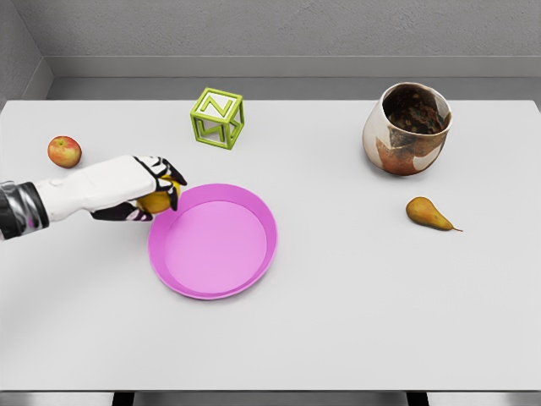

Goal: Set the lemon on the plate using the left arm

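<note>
Lemon [158, 201] gripped in left hand [150, 188], fingers [172, 180] curled over top and right side, thumb side beneath; a good part of the yellow fruit showing between black-tipped digits. Held just beside left rim of pink plate [213, 240], at rim's edge or barely short of it; whether resting on table [380, 313] or lifted slightly, cannot tell. Long axis of fruit hidden by fingers, cannot tell.

Key relation: plate centre lies right and slightly near of hand. Short rightward carry over rim judged enough to bring fruit above flat floor of plate. Left arm comes in from left edge, forearm roughly level; right arm not in view.

Materials and shapes:
- Lemon: yellow, rounded, skin detail too hidden to read.
- Plate: round, shallow, raised lip, smooth matte pink, plastic-looking; lip could catch fruit if carried too low.
- Hand: white shell, black joints and tips.
- Table: plain pale grey, smooth.

Other things, all well apart from plate:
- Apple [64, 151], red-yellow, far left.
- Green open-frame letter cube [218, 117], far of plate.
- Brown-and-cream glazed pot [407, 128], far right, tilted mouth toward camera.
- Pear [429, 213], golden-brown, lying on side, stem pointing right.

Rounded fruit likely to roll on release; lip should contain it.
</note>
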You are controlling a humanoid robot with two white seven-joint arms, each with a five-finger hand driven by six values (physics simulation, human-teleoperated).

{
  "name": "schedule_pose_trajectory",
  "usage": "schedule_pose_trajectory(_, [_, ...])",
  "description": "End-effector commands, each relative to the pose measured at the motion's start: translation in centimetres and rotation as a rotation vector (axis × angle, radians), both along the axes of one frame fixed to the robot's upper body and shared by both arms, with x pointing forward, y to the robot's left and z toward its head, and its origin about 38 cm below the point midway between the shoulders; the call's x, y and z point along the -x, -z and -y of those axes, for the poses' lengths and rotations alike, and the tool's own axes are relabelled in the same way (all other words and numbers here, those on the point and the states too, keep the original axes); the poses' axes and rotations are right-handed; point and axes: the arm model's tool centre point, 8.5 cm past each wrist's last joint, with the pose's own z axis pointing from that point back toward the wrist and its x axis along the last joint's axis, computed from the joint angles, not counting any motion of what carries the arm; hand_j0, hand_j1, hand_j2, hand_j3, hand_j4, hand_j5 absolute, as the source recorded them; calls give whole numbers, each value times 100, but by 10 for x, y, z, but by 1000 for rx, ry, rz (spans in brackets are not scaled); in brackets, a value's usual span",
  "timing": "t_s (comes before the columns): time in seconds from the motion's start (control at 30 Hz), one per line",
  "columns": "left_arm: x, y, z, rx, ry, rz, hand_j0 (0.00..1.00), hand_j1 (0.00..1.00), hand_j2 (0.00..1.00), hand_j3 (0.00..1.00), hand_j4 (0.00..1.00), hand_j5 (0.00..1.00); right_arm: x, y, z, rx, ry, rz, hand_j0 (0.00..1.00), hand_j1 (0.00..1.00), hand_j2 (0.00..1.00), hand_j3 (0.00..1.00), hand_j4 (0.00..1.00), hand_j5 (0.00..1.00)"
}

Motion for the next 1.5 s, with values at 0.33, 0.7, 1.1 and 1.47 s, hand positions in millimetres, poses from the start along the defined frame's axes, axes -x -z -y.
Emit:
schedule_pose_trajectory(0.33, [7,0,14,7,42,3,46,46,46,46,46,46,0,0,0,0,0,0,100,100,100,100,100,100])
schedule_pose_trajectory(0.7, [13,4,31,30,92,-2,46,46,46,46,46,46,0,0,0,0,0,0,100,100,100,100,100,100])
schedule_pose_trajectory(1.1, [14,6,32,31,94,-6,100,100,100,100,100,100,0,0,0,0,0,0,100,100,100,100,100,100])
schedule_pose_trajectory(1.47, [26,-20,26,175,237,47,100,100,100,100,100,100,0,0,0,0,0,0,100,100,100,100,100,100])
